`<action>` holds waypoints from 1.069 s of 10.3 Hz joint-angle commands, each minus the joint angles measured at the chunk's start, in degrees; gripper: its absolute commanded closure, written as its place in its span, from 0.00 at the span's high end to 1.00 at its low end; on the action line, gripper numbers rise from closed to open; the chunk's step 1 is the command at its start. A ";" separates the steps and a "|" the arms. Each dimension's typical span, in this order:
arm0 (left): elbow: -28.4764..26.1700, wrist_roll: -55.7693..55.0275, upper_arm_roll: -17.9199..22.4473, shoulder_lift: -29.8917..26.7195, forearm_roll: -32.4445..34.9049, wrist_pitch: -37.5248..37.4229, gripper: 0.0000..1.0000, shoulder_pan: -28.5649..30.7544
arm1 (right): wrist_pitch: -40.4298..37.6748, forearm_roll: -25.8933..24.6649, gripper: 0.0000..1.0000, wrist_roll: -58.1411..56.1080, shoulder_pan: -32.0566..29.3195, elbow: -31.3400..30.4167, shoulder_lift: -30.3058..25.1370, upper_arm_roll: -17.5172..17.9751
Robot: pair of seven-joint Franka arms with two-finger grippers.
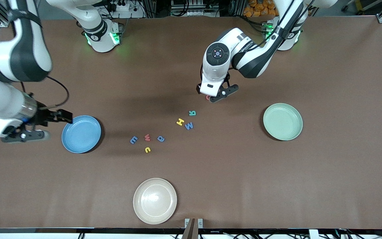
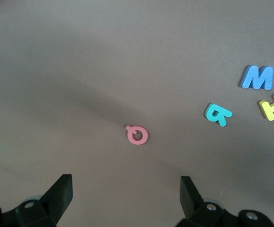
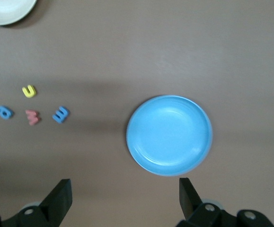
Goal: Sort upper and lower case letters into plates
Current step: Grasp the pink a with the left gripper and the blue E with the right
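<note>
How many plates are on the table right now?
3. Blue plate toward the right arm's end, mint green plate toward the left arm's end, cream plate nearest the front camera.

Cream-beige plate (image 1: 155, 200) on the brown table (image 1: 327, 172), well apart from both grippers and nearest the front camera, its rim just showing in the right wrist view, small grey bracket (image 1: 193, 223) at the table edge beside it

Letters (image 1: 164, 131) between two plates (image 1: 81, 133)

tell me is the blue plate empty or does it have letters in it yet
Empty. The blue plate shows only bare blue surface in the right wrist view and the front view; no letters in it.
</note>
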 commanded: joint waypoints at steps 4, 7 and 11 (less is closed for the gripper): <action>-10.86 -12.81 0.32 1.04 7.56 16.55 1.00 -2.00 | 12.45 0.51 1.00 11.45 7.02 1.05 13.36 -0.43; -10.10 -19.25 0.24 4.99 15.22 17.65 1.00 -2.35 | 16.40 4.98 1.00 15.24 9.40 0.70 18.46 -0.43; -6.58 -19.70 0.50 9.39 15.59 20.36 1.00 -2.27 | 20.29 6.65 1.00 19.19 10.19 0.53 22.08 -0.43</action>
